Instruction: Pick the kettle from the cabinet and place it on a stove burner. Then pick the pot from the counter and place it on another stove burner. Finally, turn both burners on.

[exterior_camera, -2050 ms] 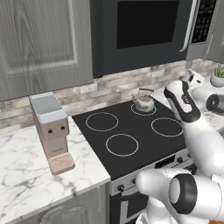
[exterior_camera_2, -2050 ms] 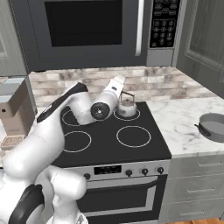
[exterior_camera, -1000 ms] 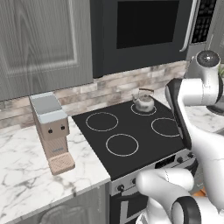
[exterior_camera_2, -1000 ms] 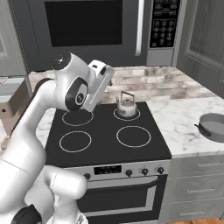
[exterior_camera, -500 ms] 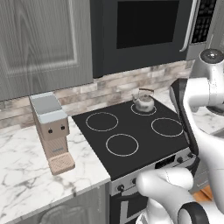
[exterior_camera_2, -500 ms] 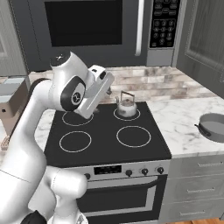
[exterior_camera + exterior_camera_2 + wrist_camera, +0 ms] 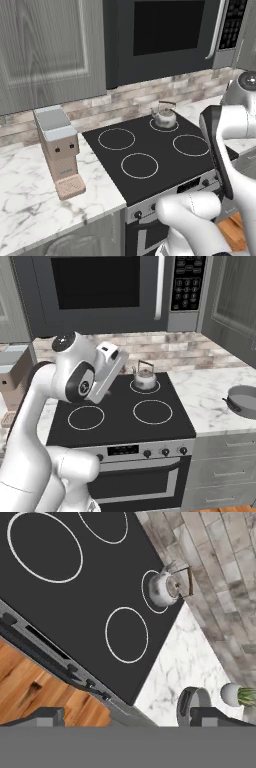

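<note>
- Status: kettle [image 7: 144,376] stands on the small rear burner [image 7: 159,592]; pot [image 7: 243,401] sits on the counter [image 7: 210,396], right of the cooktop [image 7: 125,411].
- Gripper [image 7: 125,716]: raised high, fingers spread wide, holding nothing.
- Step in hand, as judged: fetch the pot. Swing right, descend over the near rim, close on the wall rather than a loop handle, and lift level.
- Hand view adds a potted plant [image 7: 239,695] just beside the pot; left base view adds a coffee machine [image 7: 59,148].

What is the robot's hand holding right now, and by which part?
Nothing. The hand is open and empty, up above the stove, while the kettle sits by itself on the small back burner.
</note>
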Tool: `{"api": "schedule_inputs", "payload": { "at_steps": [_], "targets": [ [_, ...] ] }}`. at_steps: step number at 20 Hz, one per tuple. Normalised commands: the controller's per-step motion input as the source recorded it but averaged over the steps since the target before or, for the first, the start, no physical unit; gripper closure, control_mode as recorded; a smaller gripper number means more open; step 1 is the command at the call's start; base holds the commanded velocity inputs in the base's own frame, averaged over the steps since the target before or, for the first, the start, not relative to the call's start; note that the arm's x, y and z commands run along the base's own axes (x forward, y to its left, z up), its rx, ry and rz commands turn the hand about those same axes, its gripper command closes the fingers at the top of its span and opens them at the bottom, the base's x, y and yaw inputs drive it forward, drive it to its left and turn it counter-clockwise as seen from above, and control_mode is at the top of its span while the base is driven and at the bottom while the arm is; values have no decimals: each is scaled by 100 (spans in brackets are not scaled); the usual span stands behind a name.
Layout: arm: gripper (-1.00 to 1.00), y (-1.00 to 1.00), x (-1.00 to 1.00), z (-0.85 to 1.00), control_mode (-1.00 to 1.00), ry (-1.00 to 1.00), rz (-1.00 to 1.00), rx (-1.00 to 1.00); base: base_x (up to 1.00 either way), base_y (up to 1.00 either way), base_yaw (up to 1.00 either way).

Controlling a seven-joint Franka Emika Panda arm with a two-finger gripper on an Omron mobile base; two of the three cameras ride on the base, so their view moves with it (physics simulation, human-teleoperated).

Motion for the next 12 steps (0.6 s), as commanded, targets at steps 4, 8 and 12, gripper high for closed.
{"api": "schedule_inputs", "payload": {
  "at_steps": [4, 8, 12],
  "targets": [
    [-100, -8, -35, -6, -100, -18, 0, 0, 0, 0, 0],
    [-100, 0, -21, -1, -100, -5, 0, 0, 0, 0, 0],
    [-100, 0, 0, 0, -100, 0, 0, 0, 0, 0, 0]
  ]
}}
